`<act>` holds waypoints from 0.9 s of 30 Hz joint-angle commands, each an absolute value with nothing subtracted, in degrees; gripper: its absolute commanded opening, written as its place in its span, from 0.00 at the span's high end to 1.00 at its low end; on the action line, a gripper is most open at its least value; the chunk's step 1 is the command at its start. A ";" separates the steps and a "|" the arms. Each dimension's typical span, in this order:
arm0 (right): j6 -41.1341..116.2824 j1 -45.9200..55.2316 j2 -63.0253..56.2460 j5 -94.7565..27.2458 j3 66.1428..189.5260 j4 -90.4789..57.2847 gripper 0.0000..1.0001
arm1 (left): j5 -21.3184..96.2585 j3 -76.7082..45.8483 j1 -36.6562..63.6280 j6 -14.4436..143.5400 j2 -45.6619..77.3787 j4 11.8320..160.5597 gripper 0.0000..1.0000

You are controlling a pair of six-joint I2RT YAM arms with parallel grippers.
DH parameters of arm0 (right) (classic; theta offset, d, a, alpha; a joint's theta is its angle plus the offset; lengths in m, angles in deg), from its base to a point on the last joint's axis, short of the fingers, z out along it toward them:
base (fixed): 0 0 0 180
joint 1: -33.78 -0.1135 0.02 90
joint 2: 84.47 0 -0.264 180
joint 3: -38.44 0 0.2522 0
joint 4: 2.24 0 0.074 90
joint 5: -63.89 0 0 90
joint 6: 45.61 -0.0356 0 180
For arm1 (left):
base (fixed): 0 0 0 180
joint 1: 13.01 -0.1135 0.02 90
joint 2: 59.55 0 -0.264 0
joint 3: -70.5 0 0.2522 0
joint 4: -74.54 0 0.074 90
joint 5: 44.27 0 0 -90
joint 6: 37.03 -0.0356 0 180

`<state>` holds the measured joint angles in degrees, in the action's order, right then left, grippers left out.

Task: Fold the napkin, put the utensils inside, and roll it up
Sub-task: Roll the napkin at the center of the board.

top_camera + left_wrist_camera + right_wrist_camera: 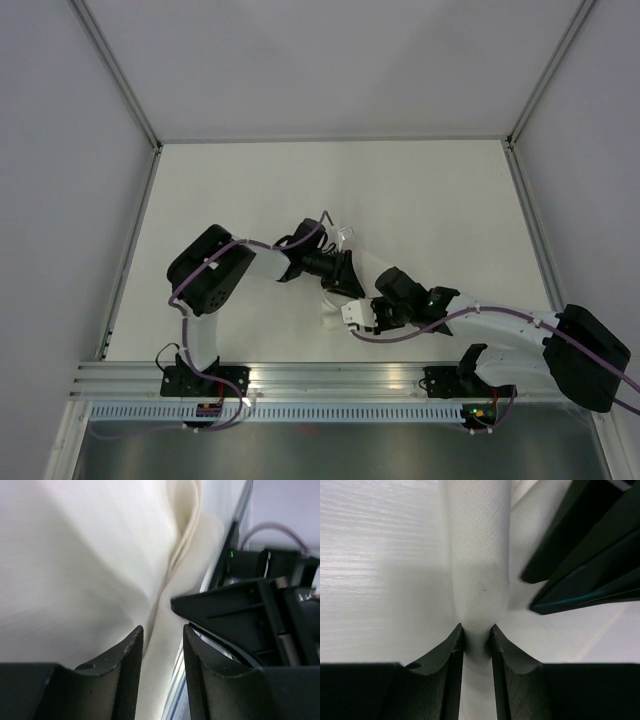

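The napkin [480,555] is a white, finely textured roll lying on the table, running away from the right wrist camera. My right gripper [477,629] is shut on its near end, both pads pressed into the cloth. In the left wrist view the napkin [100,555] shows creased folds. My left gripper [162,630] stands open just over it, with cloth and rail visible through the gap. From above, both grippers meet near the table's front middle: left [350,275], right [352,312], with a bit of napkin [331,318] showing. The utensils are out of view.
The aluminium rail [330,378] runs along the near table edge, close to the grippers, and also shows in the left wrist view [235,535]. The left gripper's dark fingers [570,540] sit right beside the roll. Grey walls enclose the off-white table [400,190].
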<state>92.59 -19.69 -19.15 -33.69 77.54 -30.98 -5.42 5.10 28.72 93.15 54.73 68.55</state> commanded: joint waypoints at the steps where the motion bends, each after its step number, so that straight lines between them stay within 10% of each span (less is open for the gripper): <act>1: 94.04 -15.53 -13.03 -41.57 82.32 -39.46 0.92 | 1.78 6.11 23.47 93.57 46.39 70.63 0.57; 20: 115.66 4.95 38.56 -70.23 138.31 -86.73 0.92 | 43.18 14.98 12.91 77.59 0.06 80.58 0.57; 27: 115.32 6.62 49.56 -70.06 148.44 -93.87 0.92 | 65.31 13.94 37.20 53.34 1.87 79.87 0.52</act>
<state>110.74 6.63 45.15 -70.58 146.96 -90.44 51.91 14.94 27.50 68.59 -2.45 80.00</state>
